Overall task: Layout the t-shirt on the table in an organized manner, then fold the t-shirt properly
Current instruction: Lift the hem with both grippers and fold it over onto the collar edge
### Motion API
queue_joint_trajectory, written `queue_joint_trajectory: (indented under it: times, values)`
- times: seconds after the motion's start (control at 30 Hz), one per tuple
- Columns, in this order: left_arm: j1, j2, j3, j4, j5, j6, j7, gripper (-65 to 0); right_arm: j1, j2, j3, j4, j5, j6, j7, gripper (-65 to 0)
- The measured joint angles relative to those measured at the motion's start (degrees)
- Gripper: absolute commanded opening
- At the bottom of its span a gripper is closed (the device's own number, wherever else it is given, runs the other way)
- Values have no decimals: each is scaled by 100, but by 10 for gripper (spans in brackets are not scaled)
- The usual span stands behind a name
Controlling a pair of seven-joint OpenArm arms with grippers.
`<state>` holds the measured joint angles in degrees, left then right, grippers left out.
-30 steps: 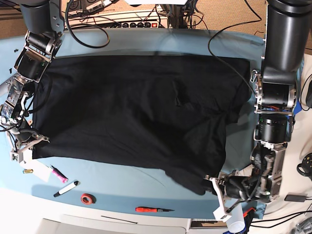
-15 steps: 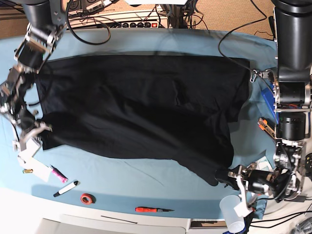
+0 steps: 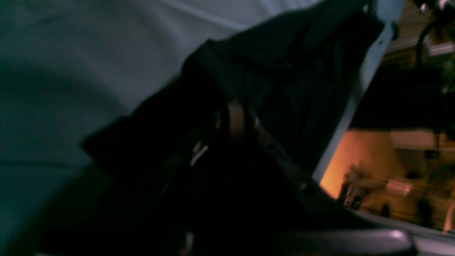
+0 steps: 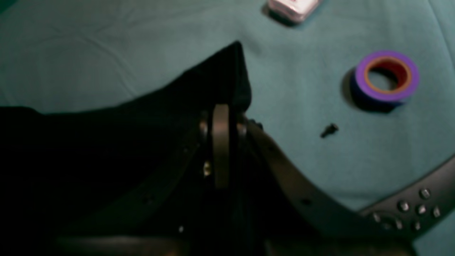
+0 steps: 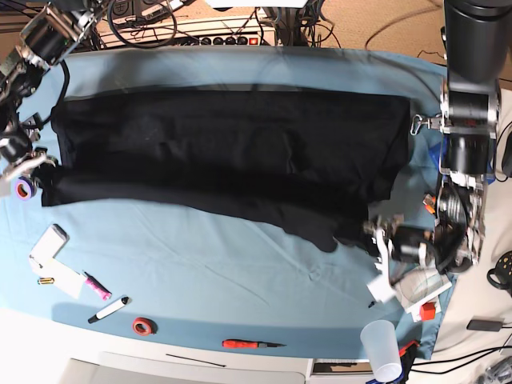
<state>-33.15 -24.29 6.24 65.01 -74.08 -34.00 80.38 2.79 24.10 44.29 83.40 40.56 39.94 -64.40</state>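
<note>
T-shirt [image 5: 232, 152] spread across table [image 5: 240, 280] rear half; tape roll [image 5: 144, 326], screwdriver [image 5: 248, 344] front.

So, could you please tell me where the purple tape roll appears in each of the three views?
Base: purple tape roll at the far left edge, beside the right gripper.
Right wrist: upper right, on the table.
Left wrist: not in it.
Shared landmark: the t-shirt, whose pinched corner lies near the roll.

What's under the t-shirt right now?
Only the table, its light blue cloth showing all around the t-shirt. Whatever lies beneath the black fabric is covered, so nothing else can be confirmed.
</note>
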Motion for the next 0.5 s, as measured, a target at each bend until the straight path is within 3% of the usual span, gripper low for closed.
queue_joint_trajectory:
  times: [0.13, 0.3, 0.5]
  values:
    - [815, -59, 4, 1443, 96, -42, 26, -650, -195, -4, 33, 2, 7, 0, 2, -650]
    - [1744, -105, -4, 3198, 966, -28, -24, -650, -391, -17, 39, 4, 208, 0, -164, -650]
    - [2686, -111, -2, 3928, 1563, 208, -201, -650, -614, -15, 46, 9, 348, -2, -291, -650]
